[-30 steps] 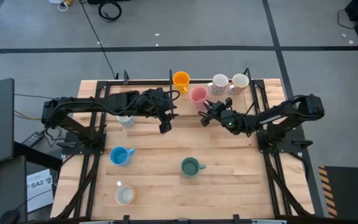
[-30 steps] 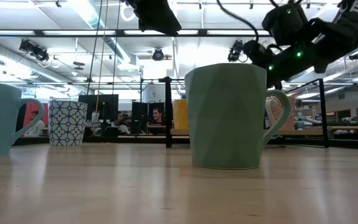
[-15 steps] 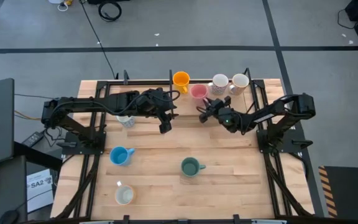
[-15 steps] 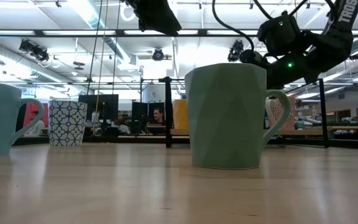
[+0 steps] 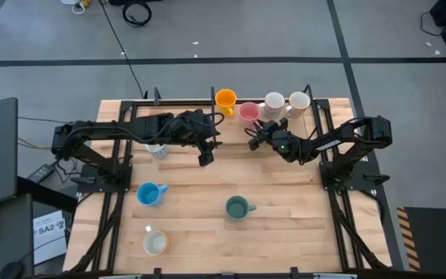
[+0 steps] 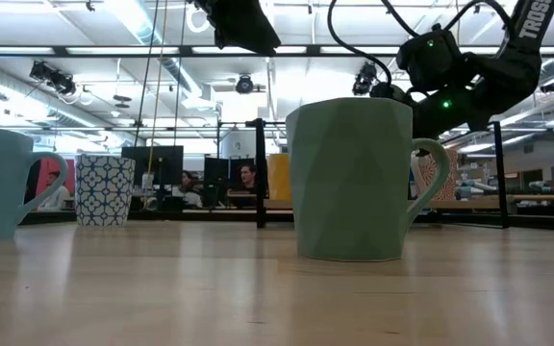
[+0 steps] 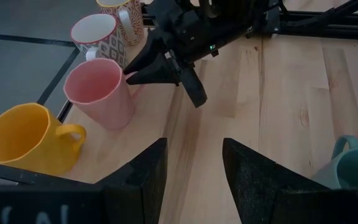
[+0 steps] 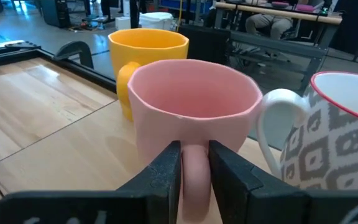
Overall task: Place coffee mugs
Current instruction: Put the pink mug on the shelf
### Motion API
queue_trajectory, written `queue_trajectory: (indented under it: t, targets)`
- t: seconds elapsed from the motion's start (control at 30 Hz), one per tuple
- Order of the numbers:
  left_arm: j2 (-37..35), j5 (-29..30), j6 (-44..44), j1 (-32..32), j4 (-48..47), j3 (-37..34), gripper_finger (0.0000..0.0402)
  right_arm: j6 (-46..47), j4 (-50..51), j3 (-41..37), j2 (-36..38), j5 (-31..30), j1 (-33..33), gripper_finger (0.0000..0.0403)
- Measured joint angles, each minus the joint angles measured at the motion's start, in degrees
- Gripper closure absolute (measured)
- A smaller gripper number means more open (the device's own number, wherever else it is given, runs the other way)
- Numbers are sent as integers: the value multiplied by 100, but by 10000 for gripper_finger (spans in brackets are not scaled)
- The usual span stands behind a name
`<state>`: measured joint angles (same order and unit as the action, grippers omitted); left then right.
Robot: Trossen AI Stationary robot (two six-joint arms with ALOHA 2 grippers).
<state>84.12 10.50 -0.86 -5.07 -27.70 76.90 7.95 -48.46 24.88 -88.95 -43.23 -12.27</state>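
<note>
The right gripper is closed on the handle of the pink mug, which stands at the table's far edge between the orange mug and a patterned white mug. The left gripper hangs over mid-table, fingers parted, holding nothing.
</note>
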Motion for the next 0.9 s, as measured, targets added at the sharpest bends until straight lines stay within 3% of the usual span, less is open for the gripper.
queue_trajectory:
  t: [0.5,0.9]
  targets:
    - [0,-2,-2,-1,0,0,239,3,-34,0,2,112,-31,297]
    - [0,0,-4,-1,0,0,239,-12,-36,11,4,95,-31,219]
